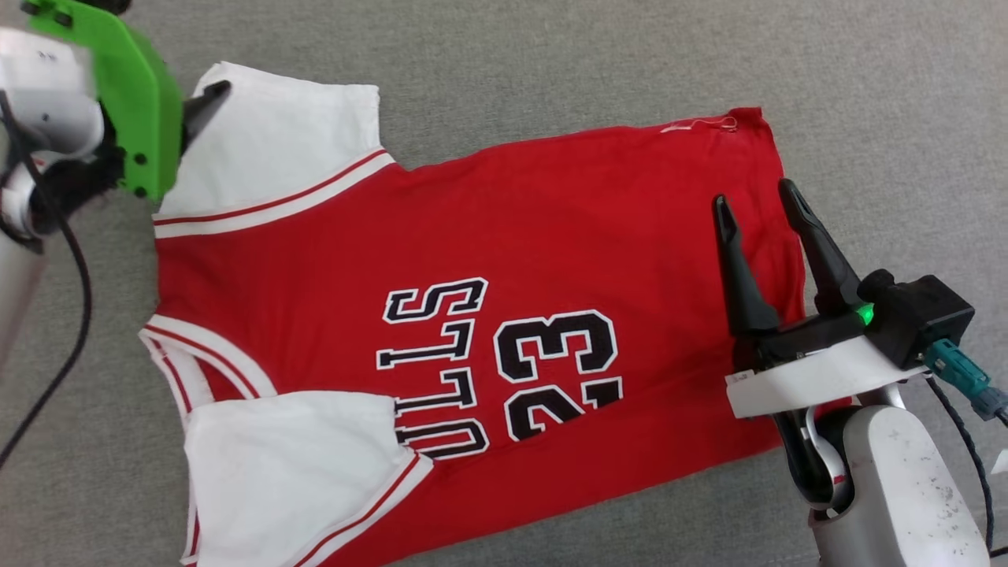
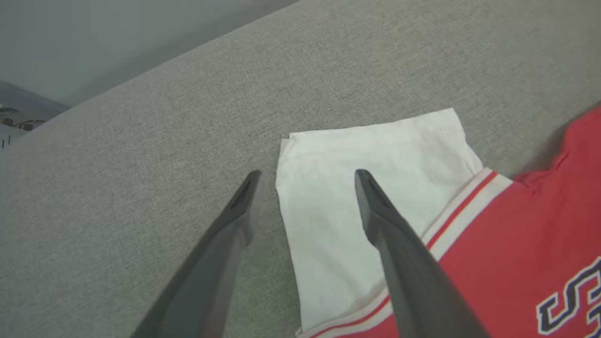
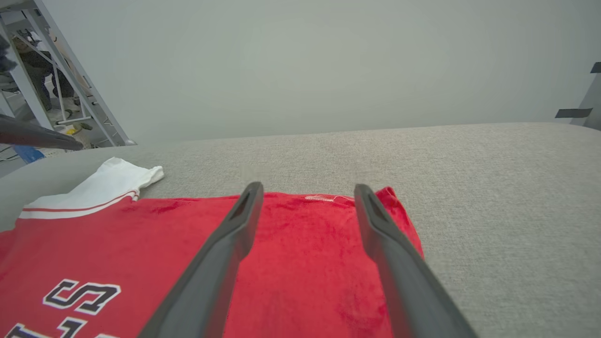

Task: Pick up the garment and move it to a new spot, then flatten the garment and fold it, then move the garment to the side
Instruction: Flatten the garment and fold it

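Note:
The red garment (image 1: 488, 236) lies on the grey fabric surface with its near side folded over the front, black numerals and lettering facing up, neck opening at the left and hem at the right. One white sleeve (image 1: 276, 150) points to the far left, the other sits at the near left. My left gripper (image 2: 307, 178) hovers open above that far sleeve (image 2: 366, 188), one finger over the white cloth and one over the grey surface. My right gripper (image 1: 756, 201) is open above the hem (image 3: 310, 244) near its far corner. Neither holds anything.
The grey fabric surface (image 1: 551, 63) extends around the garment on all sides. A black cable (image 1: 67, 346) hangs from my left arm at the left edge. A metal frame (image 3: 70, 94) stands beyond the surface in the right wrist view.

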